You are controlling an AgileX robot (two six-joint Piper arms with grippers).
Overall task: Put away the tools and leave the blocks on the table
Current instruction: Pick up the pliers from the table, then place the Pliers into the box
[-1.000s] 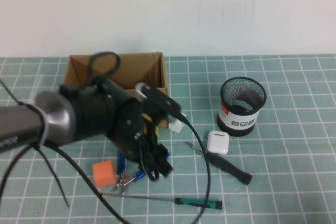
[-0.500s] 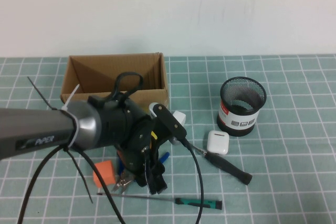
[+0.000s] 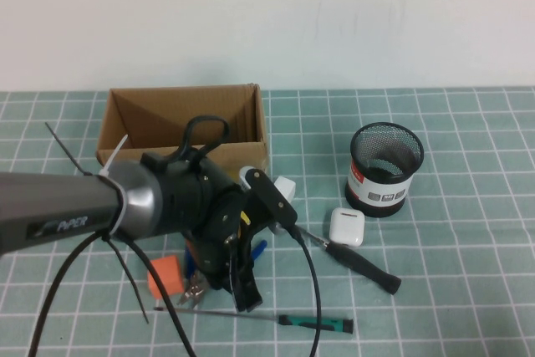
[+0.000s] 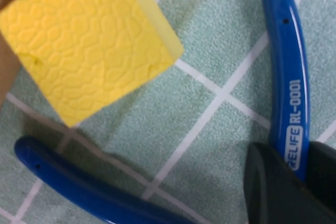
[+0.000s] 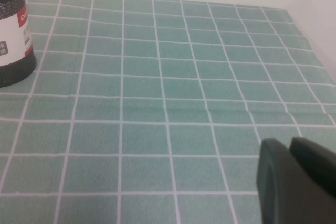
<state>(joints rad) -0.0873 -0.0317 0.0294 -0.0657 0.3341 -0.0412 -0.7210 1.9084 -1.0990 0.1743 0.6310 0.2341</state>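
Note:
My left gripper [image 3: 238, 283] is down on the mat beside the orange block [image 3: 165, 276], over the pliers [image 3: 197, 287]. In the left wrist view its fingers [image 4: 273, 187] are shut on one blue handle of the pliers [image 4: 287, 61], while the other handle [image 4: 79, 188] lies free; the yellow block [image 4: 84, 40] sits just beyond. The white block [image 3: 285, 187] stands by the box. A black-handled screwdriver [image 3: 361, 262] and the long green-and-black screwdriver [image 3: 316, 323] lie on the table [image 3: 468, 290]. My right gripper [image 5: 289, 145] is shut and empty over bare mat, outside the high view.
An open cardboard box [image 3: 184, 119] stands at the back left. A black mesh cup [image 3: 384, 169] stands to the right, also seen as the cup [image 5: 11, 30] in the right wrist view. A white earbud case [image 3: 346, 226] lies between the cup and the black screwdriver.
The left arm came down and toward the front onto the pliers, then its fingers closed from half open onto one blue handle. The right gripper stayed still.

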